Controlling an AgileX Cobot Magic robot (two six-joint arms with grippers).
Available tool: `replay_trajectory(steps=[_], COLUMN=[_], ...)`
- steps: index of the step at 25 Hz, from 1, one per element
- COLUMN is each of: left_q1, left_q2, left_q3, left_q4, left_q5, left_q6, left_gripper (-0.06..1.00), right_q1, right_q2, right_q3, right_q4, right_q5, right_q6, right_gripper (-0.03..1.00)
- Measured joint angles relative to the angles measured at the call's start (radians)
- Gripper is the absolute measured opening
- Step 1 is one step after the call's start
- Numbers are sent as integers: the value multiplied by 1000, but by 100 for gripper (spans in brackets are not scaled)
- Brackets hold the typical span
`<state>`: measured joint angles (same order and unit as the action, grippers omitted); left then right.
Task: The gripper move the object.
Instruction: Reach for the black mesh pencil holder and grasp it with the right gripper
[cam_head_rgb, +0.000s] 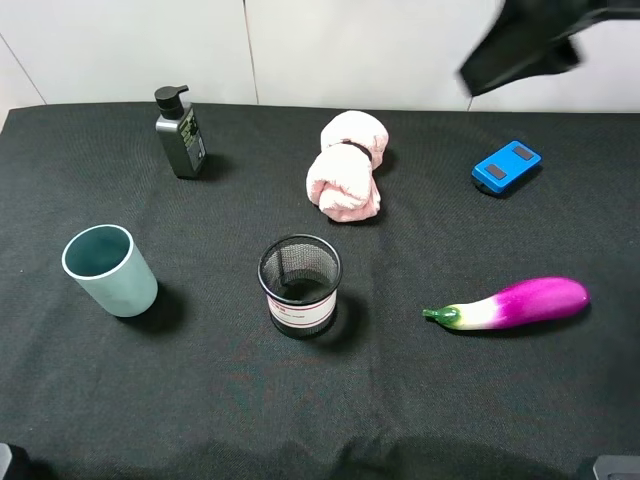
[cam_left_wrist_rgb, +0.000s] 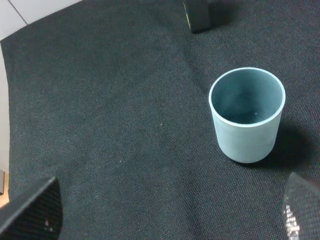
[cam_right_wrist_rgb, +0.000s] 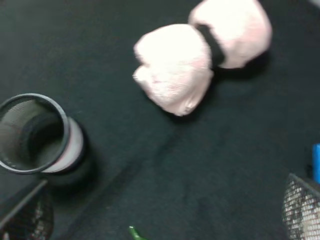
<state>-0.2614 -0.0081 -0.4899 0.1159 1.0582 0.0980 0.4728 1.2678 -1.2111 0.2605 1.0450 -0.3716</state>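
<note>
The black wire-mesh pen cup (cam_head_rgb: 299, 285) with a white, red-edged label band stands upright in the middle of the black cloth. It also shows in the right wrist view (cam_right_wrist_rgb: 37, 135). My right arm (cam_head_rgb: 525, 40) is a dark blur high at the back right, well above and away from the cup. My right gripper (cam_right_wrist_rgb: 162, 217) is open and empty, with fingertips (cam_right_wrist_rgb: 302, 210) at the frame's edges. My left gripper (cam_left_wrist_rgb: 165, 215) is open and empty above the cloth near the teal cup (cam_left_wrist_rgb: 247, 115). It is out of sight in the exterior view.
The solid pale teal cup (cam_head_rgb: 110, 270) stands at the left. A dark pump bottle (cam_head_rgb: 180, 132) is at the back left, a rolled pink towel (cam_head_rgb: 346, 166) behind the mesh cup, a blue device (cam_head_rgb: 506, 167) at the back right, and a purple eggplant (cam_head_rgb: 515, 303) at the right.
</note>
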Motion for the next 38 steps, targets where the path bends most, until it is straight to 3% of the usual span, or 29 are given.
replay_trajectory(steps=[7, 12, 24, 38], left_q1=[0, 0, 0, 0], left_q2=[0, 0, 0, 0], left_q3=[0, 0, 0, 0], left_q4=[0, 0, 0, 0], left_q5=[0, 0, 0, 0], left_q6=[0, 0, 0, 0], left_gripper=[93, 93, 93, 93], right_q1=[175, 239, 265, 265], right_q2=[157, 245, 433, 638], right_q3=[-52, -53, -53, -54], right_q4=[-4, -11, 40, 123], right_q5=[2, 3, -7, -103], right_q6=[9, 12, 35, 35], right_gripper=[69, 69, 69, 69])
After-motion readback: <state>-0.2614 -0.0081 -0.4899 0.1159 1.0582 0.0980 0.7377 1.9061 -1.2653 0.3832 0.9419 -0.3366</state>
